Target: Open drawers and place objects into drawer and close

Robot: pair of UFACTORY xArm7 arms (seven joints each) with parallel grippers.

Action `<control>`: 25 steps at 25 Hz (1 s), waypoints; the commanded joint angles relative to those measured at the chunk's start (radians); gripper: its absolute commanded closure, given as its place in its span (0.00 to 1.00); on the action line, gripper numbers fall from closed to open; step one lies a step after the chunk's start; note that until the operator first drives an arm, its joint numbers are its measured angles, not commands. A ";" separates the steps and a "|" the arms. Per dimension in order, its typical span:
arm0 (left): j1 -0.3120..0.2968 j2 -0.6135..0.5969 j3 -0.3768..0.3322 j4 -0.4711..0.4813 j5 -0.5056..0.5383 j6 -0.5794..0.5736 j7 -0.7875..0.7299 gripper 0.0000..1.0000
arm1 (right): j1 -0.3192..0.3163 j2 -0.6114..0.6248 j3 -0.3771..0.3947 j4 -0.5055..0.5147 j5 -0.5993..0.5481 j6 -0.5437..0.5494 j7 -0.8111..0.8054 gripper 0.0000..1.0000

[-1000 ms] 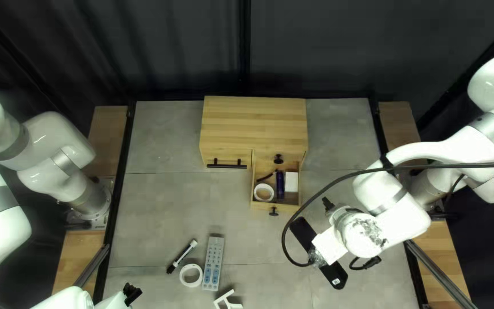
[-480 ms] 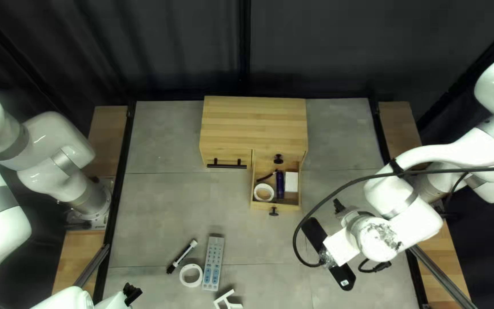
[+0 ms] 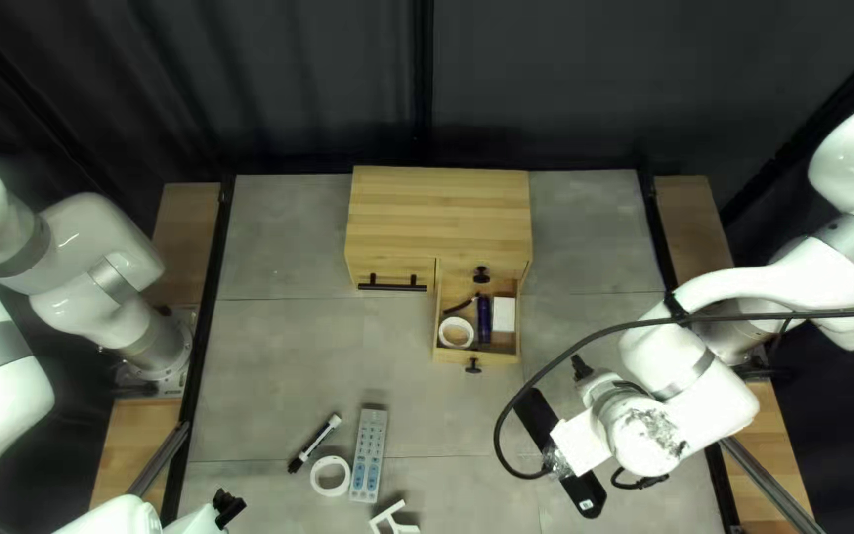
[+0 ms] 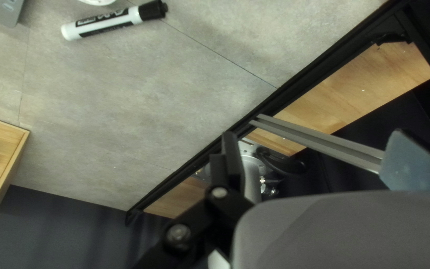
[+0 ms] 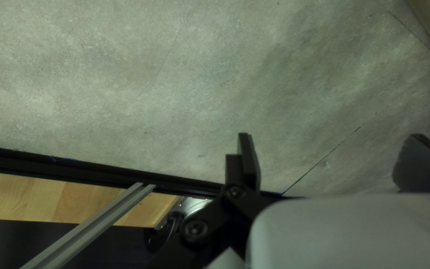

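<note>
light, seemingly from above, glares off the white arms [image 3: 94, 237].

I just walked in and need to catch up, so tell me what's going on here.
Nothing is being handled: the left gripper and right gripper are both open and empty. One cabinet drawer stands open, holding a white ring, a dark cylinder and a white box, among others. A marker and another white ring lie on the table.

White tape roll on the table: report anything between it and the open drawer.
The pale grey strip lies across the straight line from the tape roll to the open drawer; the drawer's front wall comes next.
</note>
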 commanded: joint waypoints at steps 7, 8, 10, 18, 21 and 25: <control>0.000 0.000 0.000 0.000 0.000 0.000 0.000 0.00 | 0.001 -0.079 0.004 -0.081 -0.055 -0.036 0.002 0.00; 0.000 0.000 0.000 0.000 0.000 0.000 0.000 0.00 | -0.001 -0.097 0.002 -0.097 -0.063 -0.046 0.002 0.00; 0.000 0.000 0.000 0.000 0.000 0.000 0.000 0.00 | -0.007 -0.137 -0.003 -0.136 -0.080 -0.070 0.005 0.00; 0.000 0.000 0.000 0.000 0.000 0.000 0.000 0.00 | -0.030 -0.262 -0.011 -0.221 -0.120 -0.081 0.044 0.00; 0.000 0.000 0.000 0.000 0.000 0.000 0.000 0.00 | -0.028 -0.212 -0.002 -0.220 -0.118 -0.170 0.116 0.00; 0.000 0.000 0.000 0.000 0.000 0.000 0.000 0.00 | -0.019 -0.113 0.007 -0.187 -0.122 -0.288 0.160 0.00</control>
